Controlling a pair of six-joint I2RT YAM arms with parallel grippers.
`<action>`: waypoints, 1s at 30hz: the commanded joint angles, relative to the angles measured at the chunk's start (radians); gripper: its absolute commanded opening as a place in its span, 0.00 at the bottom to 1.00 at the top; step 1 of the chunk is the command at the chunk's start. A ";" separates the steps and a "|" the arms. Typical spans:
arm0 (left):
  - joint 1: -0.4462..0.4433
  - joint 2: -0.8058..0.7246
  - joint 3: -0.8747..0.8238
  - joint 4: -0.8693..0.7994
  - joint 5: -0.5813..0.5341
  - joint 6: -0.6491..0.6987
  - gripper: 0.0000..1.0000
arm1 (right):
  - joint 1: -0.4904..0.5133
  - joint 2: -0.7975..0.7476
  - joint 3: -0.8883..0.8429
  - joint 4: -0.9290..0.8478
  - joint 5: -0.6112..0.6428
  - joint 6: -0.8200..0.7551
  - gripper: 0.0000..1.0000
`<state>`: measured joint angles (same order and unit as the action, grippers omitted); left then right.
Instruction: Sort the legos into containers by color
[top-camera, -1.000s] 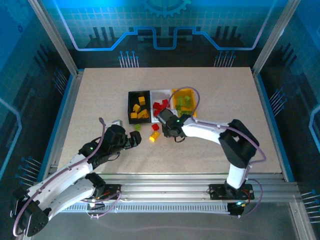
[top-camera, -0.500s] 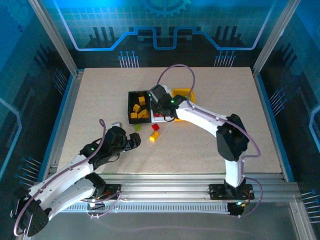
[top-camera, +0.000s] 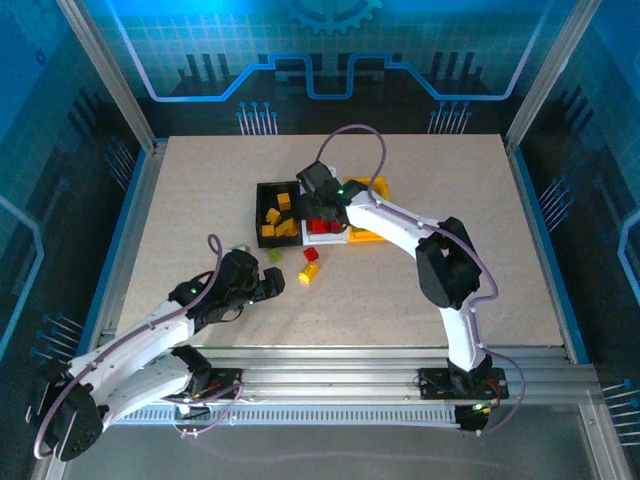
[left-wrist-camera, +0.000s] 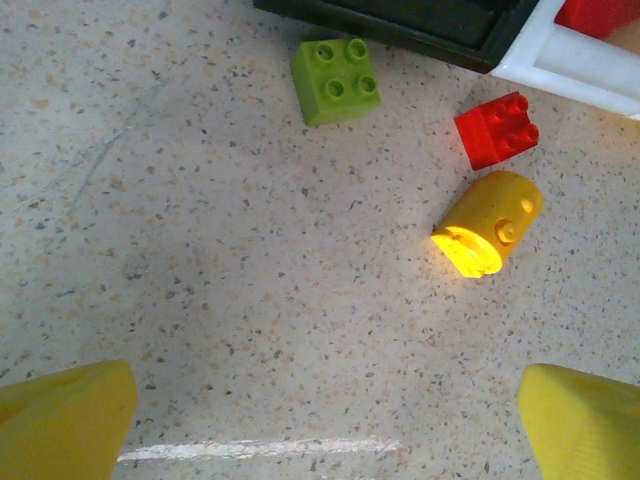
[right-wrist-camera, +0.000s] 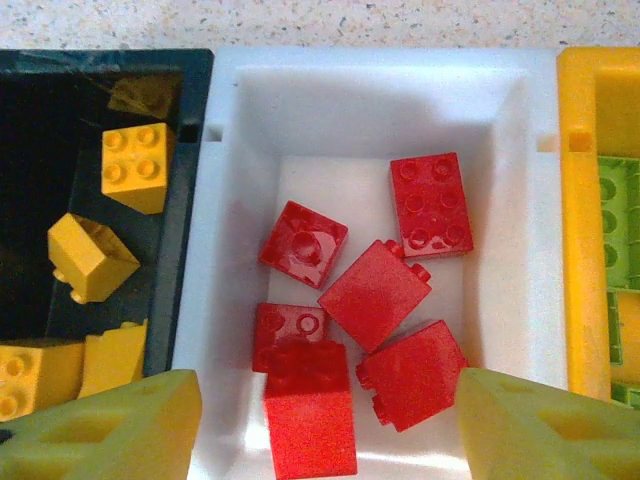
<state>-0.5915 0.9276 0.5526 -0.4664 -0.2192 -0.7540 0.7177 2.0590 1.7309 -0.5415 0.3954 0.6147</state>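
Right gripper (right-wrist-camera: 325, 425): spread above white plastic bin (right-wrist-camera: 200, 250), where red studded bricks (right-wrist-camera: 375, 295) lay grouped by colour.
Left gripper (left-wrist-camera: 325, 420): spread, poised near unsorted yellow rounded brick (left-wrist-camera: 487, 222) on speckled worktop (left-wrist-camera: 200, 280).

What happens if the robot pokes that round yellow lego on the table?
It would probably roll a bit: the yellow lego has a rounded body and lies on its side on the flat table. It looks like hard, shiny plastic, so it likely stays stiff but could slip when squeezed. Being small, it is probably light.

bare table (top-camera: 180, 200) surrounds three loose legos (left-wrist-camera: 497, 130) lying just before the containers (right-wrist-camera: 372, 62).
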 joint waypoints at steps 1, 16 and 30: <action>0.005 0.051 0.063 0.041 0.070 0.071 0.99 | -0.006 -0.138 -0.055 0.042 -0.020 -0.007 0.71; -0.098 0.666 0.417 -0.012 0.005 0.287 0.99 | -0.008 -0.670 -0.652 0.172 -0.044 0.067 0.74; -0.135 0.900 0.578 -0.047 -0.071 0.367 0.70 | -0.043 -0.832 -0.761 0.167 -0.033 0.081 0.74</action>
<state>-0.7113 1.7977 1.0977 -0.4702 -0.2539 -0.4110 0.6926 1.2530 0.9825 -0.3870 0.3401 0.6777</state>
